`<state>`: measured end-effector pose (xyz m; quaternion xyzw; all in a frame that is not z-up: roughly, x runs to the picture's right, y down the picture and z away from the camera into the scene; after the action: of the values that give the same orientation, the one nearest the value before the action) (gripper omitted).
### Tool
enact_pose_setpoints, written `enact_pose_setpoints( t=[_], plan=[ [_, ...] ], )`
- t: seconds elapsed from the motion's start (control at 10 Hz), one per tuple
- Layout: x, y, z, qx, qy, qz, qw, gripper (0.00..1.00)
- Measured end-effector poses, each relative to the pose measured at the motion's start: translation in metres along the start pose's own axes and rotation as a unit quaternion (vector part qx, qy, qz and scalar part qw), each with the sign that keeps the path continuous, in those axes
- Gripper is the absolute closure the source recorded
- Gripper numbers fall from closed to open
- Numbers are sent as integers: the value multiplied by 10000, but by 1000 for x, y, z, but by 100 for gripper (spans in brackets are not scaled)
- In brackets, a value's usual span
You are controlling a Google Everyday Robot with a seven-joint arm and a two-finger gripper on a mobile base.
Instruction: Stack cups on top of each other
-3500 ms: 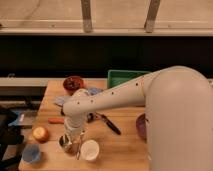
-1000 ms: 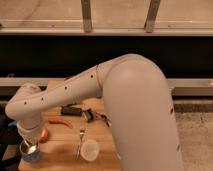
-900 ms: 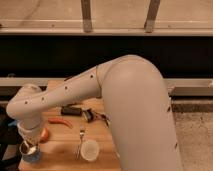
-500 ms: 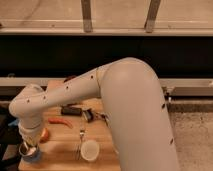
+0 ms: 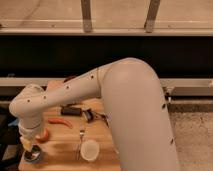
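The gripper (image 5: 28, 142) hangs low at the near left corner of the wooden table (image 5: 60, 152). Whether it is open or clamped cannot be told, since the wrist hides it. Directly under it, touching or nearly so, sits a round cup (image 5: 32, 155), grey-blue and shiny. I cannot tell if this is the metal cup nested in the light blue one or only one of them.

If the gripper rises while it has hold of the rim, it could pull the cup over, and the table edge is close on that side (a tipped cup would likely roll off).

Just to the right of the gripper lies an orange fruit (image 5: 43, 135), and beyond it a red chili (image 5: 60, 121) and a fork (image 5: 80, 143). The white cup (image 5: 90, 149) stands further right, well apart. A low sweep toward it could knock the fruit or drag the fork into that cup.
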<state>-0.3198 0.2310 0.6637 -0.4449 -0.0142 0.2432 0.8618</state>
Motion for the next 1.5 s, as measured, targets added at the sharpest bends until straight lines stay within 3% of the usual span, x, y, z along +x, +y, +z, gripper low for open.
enact_pose_setpoints(
  t=[0.5,1.0,1.5],
  plan=[
    [2,-3,5,-12,34,58,10000,27],
    [9,-24,18,-104,-97,241,9996,27],
    [11,-35,44,-457,-284,331,9980,27]
  ],
)
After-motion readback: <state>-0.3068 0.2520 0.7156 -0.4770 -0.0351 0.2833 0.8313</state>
